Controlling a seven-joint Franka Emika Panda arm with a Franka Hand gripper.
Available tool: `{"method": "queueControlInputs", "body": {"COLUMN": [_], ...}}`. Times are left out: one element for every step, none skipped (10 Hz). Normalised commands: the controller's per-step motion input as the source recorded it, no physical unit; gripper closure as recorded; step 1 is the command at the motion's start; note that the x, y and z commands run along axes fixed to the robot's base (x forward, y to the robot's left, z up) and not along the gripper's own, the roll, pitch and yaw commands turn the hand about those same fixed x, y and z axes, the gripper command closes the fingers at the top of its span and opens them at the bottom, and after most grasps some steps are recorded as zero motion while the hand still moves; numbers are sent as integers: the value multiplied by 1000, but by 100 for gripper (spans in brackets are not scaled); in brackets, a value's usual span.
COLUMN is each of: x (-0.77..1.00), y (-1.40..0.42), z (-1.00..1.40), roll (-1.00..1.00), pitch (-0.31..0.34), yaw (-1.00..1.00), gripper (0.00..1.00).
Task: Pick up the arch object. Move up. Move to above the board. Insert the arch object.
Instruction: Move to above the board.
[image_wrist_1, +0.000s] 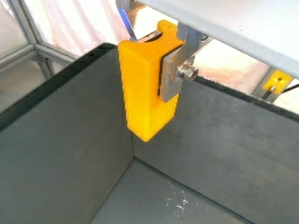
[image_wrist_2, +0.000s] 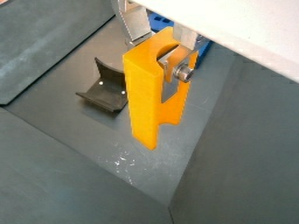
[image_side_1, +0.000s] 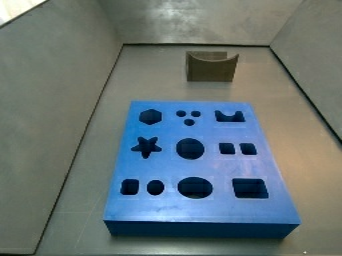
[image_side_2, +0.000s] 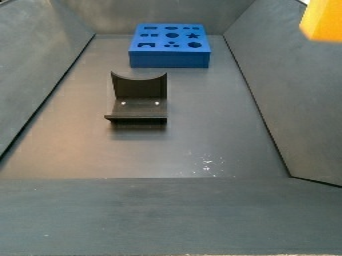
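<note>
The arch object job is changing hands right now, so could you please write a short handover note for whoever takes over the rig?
Gripper: shut on the arch object, held upright well above the floor in both wrist views.
Arch object: only its orange edge shows at the top corner of a side view; the gripper is out of frame there.
Board: flat on the floor, all cut-outs empty, arch hole free.
Fixture: on the floor, apart from the board.
Done: pick-up and lift.
Left: move above the board, insert the arch object.

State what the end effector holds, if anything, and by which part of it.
The end effector holds the orange-yellow arch object, clamped at its upper end in both wrist views; its lower end hangs free above the dark floor.
</note>
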Motion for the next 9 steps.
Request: {"method": "queueControlInputs", "body": {"x": [247,250,255,260,265,269,272,281,285], "y": [-1000,-1000,-1000,-1000,-1000,-1000,-1000,-1000,-1000], "z": [71,58,63,62,63,66,66,68,70], "roll": [-163,-154,-120,-127,-43,-9,0,-6,1], "pitch": [369,343,249,172,130,119,115,111,115], "yaw": [909,858,555,343,174,102,77,23,16], "gripper": [100,100,100,100,100,100,100,100,100]}}
